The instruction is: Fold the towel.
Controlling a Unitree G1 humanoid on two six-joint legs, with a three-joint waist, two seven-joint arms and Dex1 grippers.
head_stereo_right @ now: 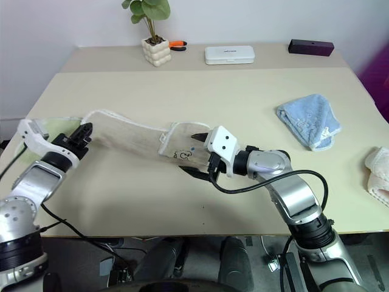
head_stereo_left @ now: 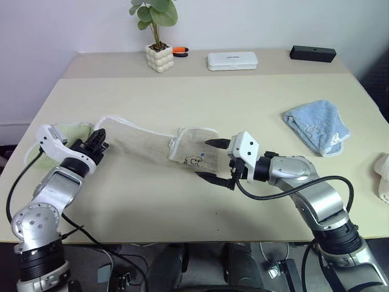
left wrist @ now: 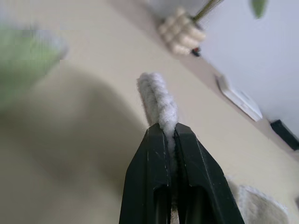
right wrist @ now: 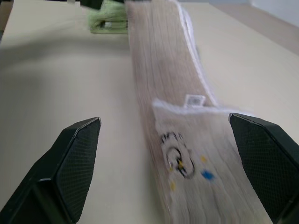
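At centre-left of the head view, the towel (head_stereo_left: 152,145) — beige terry cloth with white stitched edging — lies stretched in a narrow band across the cream worktop (head_stereo_left: 243,97). Its long axis runs almost level through the frame, dipping slightly from the left end to the right. The left end is raised off the surface; the right end rests flat and carries the small dark embroidered mark (head_stereo_left: 194,161).

The left gripper (head_stereo_left: 97,141) is clamped on the white edging at the towel's left end, as the left wrist view confirms. The right gripper (head_stereo_left: 216,161) stands wide apart, one finger either side of the marked end, holding nothing.

The step in hand appears to be folding the left end over towards the right. To do it well, the right gripper should stay open and clear of the marked end. The left should keep the band lightly taut, so that no slack bunches in the middle. Only the left end should then travel — otherwise the edges will not meet evenly.

A light green towel (head_stereo_left: 70,131) lies behind the left gripper, and a light blue towel (head_stereo_left: 316,126) at right, well apart.
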